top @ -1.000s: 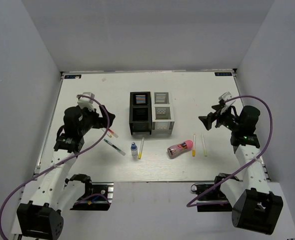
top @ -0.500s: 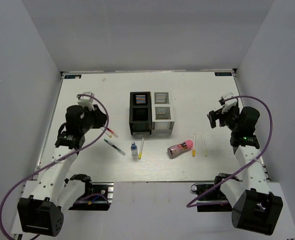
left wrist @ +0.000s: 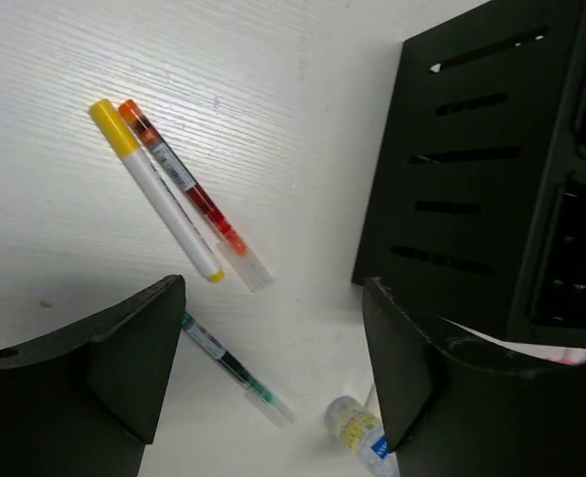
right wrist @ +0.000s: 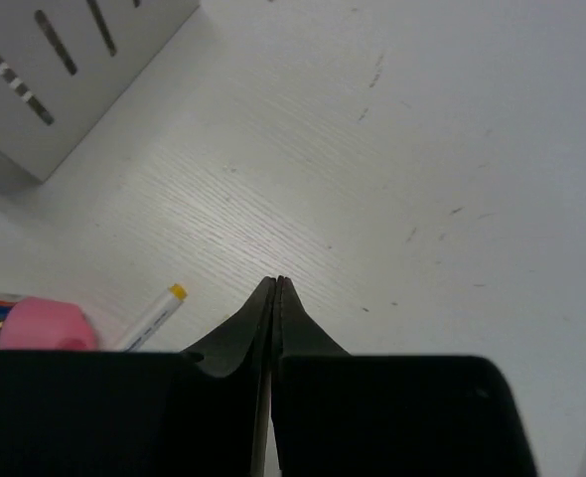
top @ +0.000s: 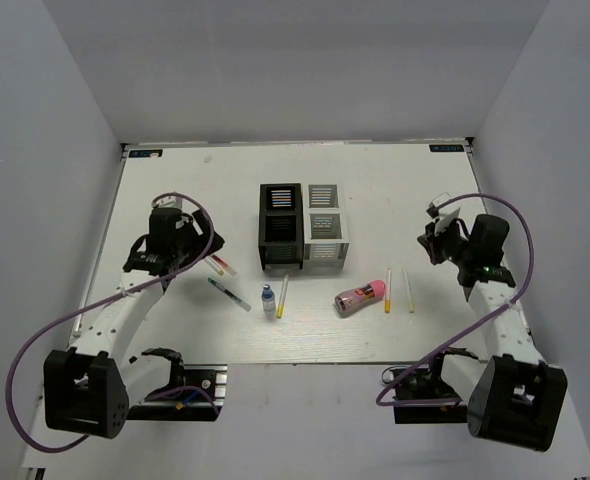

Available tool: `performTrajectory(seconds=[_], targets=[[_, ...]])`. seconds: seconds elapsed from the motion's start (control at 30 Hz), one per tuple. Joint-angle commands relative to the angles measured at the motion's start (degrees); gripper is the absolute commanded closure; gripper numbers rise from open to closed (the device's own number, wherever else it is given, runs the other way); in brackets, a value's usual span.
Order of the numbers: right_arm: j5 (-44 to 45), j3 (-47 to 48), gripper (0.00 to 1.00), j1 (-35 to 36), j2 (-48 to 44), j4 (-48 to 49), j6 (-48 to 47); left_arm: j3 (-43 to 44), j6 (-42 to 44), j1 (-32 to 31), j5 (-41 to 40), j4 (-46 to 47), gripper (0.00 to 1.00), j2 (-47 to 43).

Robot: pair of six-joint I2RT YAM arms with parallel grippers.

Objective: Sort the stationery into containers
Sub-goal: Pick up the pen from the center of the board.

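Evidently the sorting is at its start, as far as I can judge: the black organiser [top: 280, 228] and the white organiser [top: 325, 228] stand upright and touching in the middle of the bench [top: 175, 180], open tops up. I take that to put them within reach of both my arms, while the stationery lies flat on the near side of them. My left tool [left wrist: 273, 343] hangs with its jaws spread wide and nothing between them, I think so that it can straddle a thin pen lying flat. Ahead of its fingertips in the wrist view lie the yellow-capped marker [left wrist: 159, 204] and the red pen [left wrist: 189, 199], side by side and almost touching. The green-inked pen [left wrist: 235, 366] lies in the gap between the fingers, nearer the one away from the black organiser, and the small bottle [left wrist: 358, 437] shows at the bottom edge by the other. My right tool [right wrist: 276, 293] is closed on nothing, tips pressed together above bare bench; I judge it idle. The pink cylinder [right wrist: 40, 326] and a yellow-tipped pen [right wrist: 154, 316] lie off to one side of it, apart from the tips, with a corner of the white organiser farther off.
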Motion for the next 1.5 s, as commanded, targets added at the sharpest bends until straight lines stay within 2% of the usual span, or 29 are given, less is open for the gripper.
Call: performTrajectory(seconds=[0.0, 0.03, 0.07, 0.13, 0.17, 0.23, 0.27, 0.3, 0.33, 0.37, 0.4, 0.47, 0.53, 0.7, 0.97, 1.13, 1.47], targets=[[-10.6, 6.4, 1.00, 0.2, 3.9, -4.9, 2.0, 3.0, -3.6, -0.1, -3.7, 1.0, 0.20, 1.4], [-11.5, 7.7, 0.92, 0.1, 4.7, -5.6, 2.1, 3.7, -3.6, -0.1, -2.9, 1.6, 0.25, 4.0], [-12.3, 8.0, 0.60, 0.2, 6.5, -6.5, 2.1, 4.3, -3.6, -0.1, -2.4, 1.6, 0.33, 5.4], [-13.5, 8.8, 0.41, 0.2, 7.3, -7.0, 2.3, 5.7, -3.6, -0.1, -2.4, 1.0, 0.35, 7.9], [-13.6, 8.8, 0.37, 0.1, 7.6, -6.6, 2.5, 5.7, -3.6, -0.1, -3.6, -0.1, 0.35, 9.4], [-12.2, 7.6, 0.39, 0.4, 7.0, -4.8, 3.4, 6.2, -3.6, -0.1, -5.3, -0.6, 0.35, 10.2], [-11.8, 7.2, 0.60, 0.3, 6.9, -3.8, 4.3, 6.2, -3.6, -0.1, -6.6, -1.4, 0.33, 10.2], [-11.6, 6.8, 0.72, 0.3, 6.1, -1.4, 4.9, 6.8, -3.6, -0.1, -6.6, -1.4, 0.30, 10.9], [-11.7, 6.4, 0.80, 0.4, 6.1, -0.6, 5.8, 6.8, -3.6, -0.1, -7.2, -2.0, 0.24, 11.5], [-12.2, 5.6, 0.95, 0.4, 5.9, -0.1, 6.6, 6.8, -3.6, -0.1, -7.2, -2.1, 0.23, 12.0], [-12.5, 5.2, 0.99, 0.4, 5.8, 1.0, 7.1, 7.3, -3.6, -0.1, -7.2, -2.1, 0.23, 12.5], [-13.5, 4.5, 0.99, 0.4, 6.0, 1.6, 8.5, 7.3, -4.2, -0.1, -7.9, -1.5, 0.24, 14.7], [-13.6, 3.9, 0.95, 0.4, 6.5, 4.0, 9.1, 8.6, -4.2, -0.1, -7.9, -0.8, 0.30, 16.3], [-13.9, 2.4, 0.95, 0.4, 6.9, 5.4, 9.3, 10.3, -5.4, -0.6, -7.9, 1.0, 0.40, 21.1], [-14.2, 0.5, 0.93, 0.3, 6.6, 7.3, 9.5, 10.9, -6.0, -0.7, -11.1, 0.5, 0.40, 24.4], [-14.1, 0.3, 0.92, 0.3, 5.8, 7.1, 9.3, 12.4, -6.0, -0.7, -12.2, 0.5, 0.45, 28.0], [-13.8, -0.7, 0.92, 0.2, 4.6, 8.4, 9.8, 13.5, -6.5, -0.7, -13.4, -0.6, 0.45, 29.1]])
